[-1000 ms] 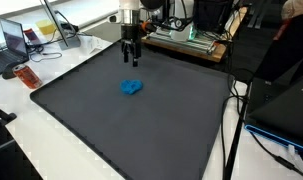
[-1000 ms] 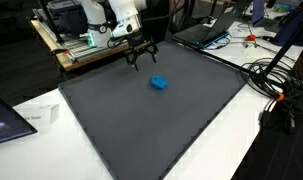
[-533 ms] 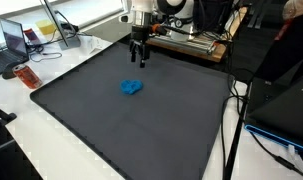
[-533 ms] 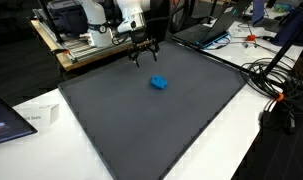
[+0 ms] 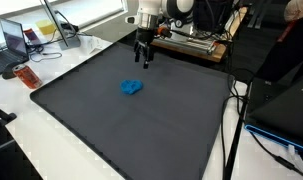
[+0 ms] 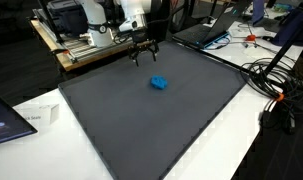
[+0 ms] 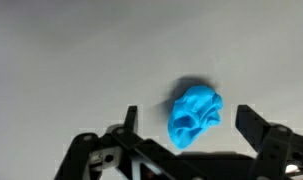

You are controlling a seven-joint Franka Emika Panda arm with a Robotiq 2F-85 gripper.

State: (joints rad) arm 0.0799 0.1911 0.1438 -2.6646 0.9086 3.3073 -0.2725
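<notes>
One dark grey mat (image 5: pixel 121 135), matte and flat, covers most of the white bench (image 5: pixel 36 135) in the foreground. A small, bright blue lump (image 5: pixel 132 88), crumpled and soft-looking with folds like bunched cloth, lies alone on the mat's farther half. Just beyond it the gripper (image 5: pixel 144 62) hangs above the mat near its far edge, its black jaws spread wide and holding nothing. In the wrist view the lump shows between the two fingers, clear of both. Off the mat's side edge a small orange-red drink can (image 5: pixel 27 76) lies on the bench, with a laptop (image 5: pixel 13 42) farther back. Behind the gripper stands a wooden platform (image 5: pixel 191 45). In an exterior view a tangle of black cables (image 6: pixel 276 90) lies beside the mat.
</notes>
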